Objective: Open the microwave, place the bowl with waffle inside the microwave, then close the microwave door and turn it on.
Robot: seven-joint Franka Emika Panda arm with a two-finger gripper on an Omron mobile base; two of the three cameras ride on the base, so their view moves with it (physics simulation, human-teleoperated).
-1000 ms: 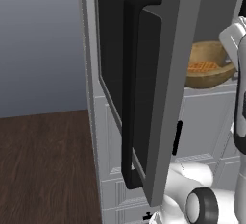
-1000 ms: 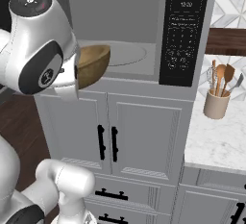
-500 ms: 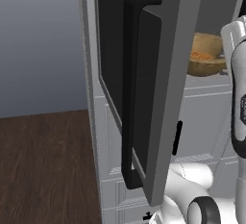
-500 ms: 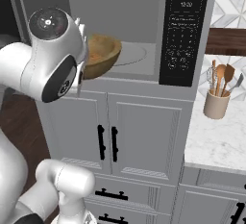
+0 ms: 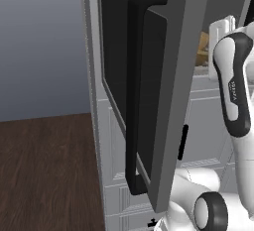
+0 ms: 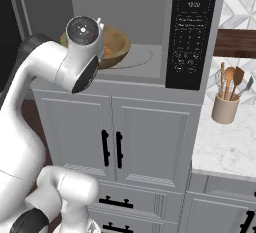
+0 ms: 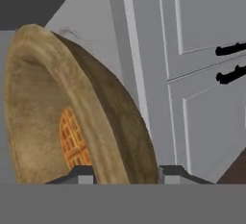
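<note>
Since a second ago my arm has carried the bowl (image 6: 114, 47) up and inward: it was out in front of the opening at the left of the right base view, and now it sits inside the cavity of the microwave (image 6: 150, 22), left of centre in that frame, partly behind my wrist joint. In the hand view the bowl's (image 7: 72, 117) brown rim fills the left half, with the orange waffle (image 7: 72, 139) showing inside it near the bottom. My gripper (image 7: 126, 174) is clamped on that rim, one finger either side of the wall, at the bottom centre of that frame. The microwave door (image 5: 149, 91) stands swung wide open, taking up the middle of the left base view, its black bar handle (image 5: 134, 91) running top to bottom. Grey cupboard doors (image 6: 115, 142) lie below the cavity.
</note>
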